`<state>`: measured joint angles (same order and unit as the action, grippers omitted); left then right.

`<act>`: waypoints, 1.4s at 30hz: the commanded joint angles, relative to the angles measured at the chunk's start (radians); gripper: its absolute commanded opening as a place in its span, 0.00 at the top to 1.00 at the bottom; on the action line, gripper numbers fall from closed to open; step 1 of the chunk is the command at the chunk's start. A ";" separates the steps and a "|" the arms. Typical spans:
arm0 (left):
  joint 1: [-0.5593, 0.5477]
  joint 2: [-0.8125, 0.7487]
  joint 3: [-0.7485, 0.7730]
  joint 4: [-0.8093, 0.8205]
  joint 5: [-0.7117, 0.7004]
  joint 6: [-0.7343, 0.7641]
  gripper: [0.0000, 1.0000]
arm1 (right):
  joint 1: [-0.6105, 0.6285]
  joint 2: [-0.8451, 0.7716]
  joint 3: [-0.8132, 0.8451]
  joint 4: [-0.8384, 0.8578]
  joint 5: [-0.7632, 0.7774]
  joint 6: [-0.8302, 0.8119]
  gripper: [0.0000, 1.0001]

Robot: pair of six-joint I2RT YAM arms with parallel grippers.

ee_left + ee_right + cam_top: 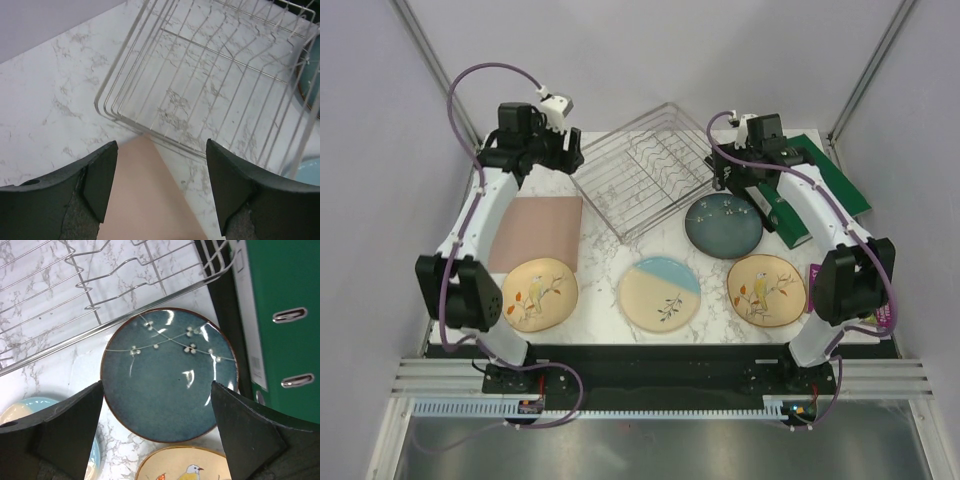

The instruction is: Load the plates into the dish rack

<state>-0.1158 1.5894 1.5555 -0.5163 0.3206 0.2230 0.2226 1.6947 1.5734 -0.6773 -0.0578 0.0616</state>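
All four plates lie flat on the table (610, 255) and none is in the rack (645, 180), so we judge the task to be at its very beginning. The rack stands at the far middle of the table, turned with one corner toward the arms, and its wavy dividers are free.

The dark plate (169, 374) lies just beside the rack's near right side, with the green binder (285, 315) close on its other side. We cannot tell if plate and binder touch. The other three lie in a row nearer to the arms: a left bird plate (539, 294), the cream-and-blue plate (660, 294) in the middle, and a right bird plate (766, 290) just in front of the dark one.

The right end effector (156, 386) hangs above the dark plate, jaws wide open and holding nothing. We think this plate is meant to go first, because it is nearest to the rack.

The left end effector (162, 150) is open and empty too. It hovers over the far corner of the pink mat (150, 200), where the mat almost meets the rack's corner, perhaps to steady the rack or to receive a plate.

A flat plate offers only its rim. With wire on one side and the binder on the other, we judge the free near-left edge to be the easier place to grip.
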 commanded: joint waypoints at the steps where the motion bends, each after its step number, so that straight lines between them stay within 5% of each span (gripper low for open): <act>1: 0.001 0.208 0.170 0.012 0.009 0.027 0.26 | -0.002 0.042 0.056 0.015 -0.106 0.037 0.05; 12: 0.021 0.602 0.576 0.035 -0.110 0.122 0.29 | 0.001 0.121 0.068 0.004 -0.181 0.049 0.10; 26: 0.028 0.725 0.594 0.042 -0.068 0.159 0.47 | -0.002 0.186 0.099 -0.002 -0.160 0.056 0.10; 30: 0.028 0.736 0.583 0.033 -0.057 0.162 0.64 | 0.000 0.204 0.083 0.001 -0.137 0.069 0.10; 34: 0.028 0.710 0.546 0.027 -0.048 0.150 0.94 | -0.002 0.233 0.094 -0.001 -0.119 0.070 0.10; 42: 0.028 0.649 0.434 0.022 -0.037 0.130 0.98 | -0.003 0.263 0.106 0.001 -0.083 0.084 0.10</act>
<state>-0.0898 2.2826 2.0487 -0.4763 0.2977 0.3912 0.2226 1.9476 1.6402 -0.6743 -0.1741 0.1181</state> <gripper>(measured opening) 0.055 0.899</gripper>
